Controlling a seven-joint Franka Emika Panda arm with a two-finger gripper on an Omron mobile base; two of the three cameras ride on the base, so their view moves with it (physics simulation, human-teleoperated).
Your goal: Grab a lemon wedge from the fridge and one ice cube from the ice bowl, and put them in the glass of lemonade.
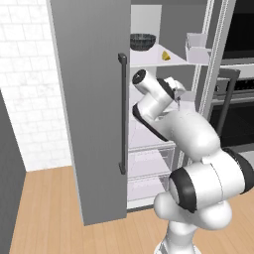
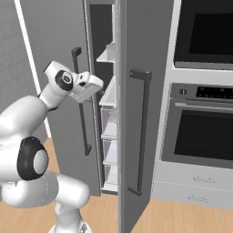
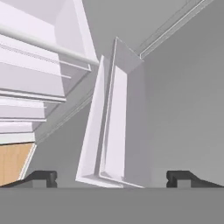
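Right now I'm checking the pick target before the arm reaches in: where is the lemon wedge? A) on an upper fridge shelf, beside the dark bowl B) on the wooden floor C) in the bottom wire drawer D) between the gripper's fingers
A: in the left base view the lemon wedge lies on an upper white shelf of the open fridge, just right of the dark bowl, while the gripper is open and empty.
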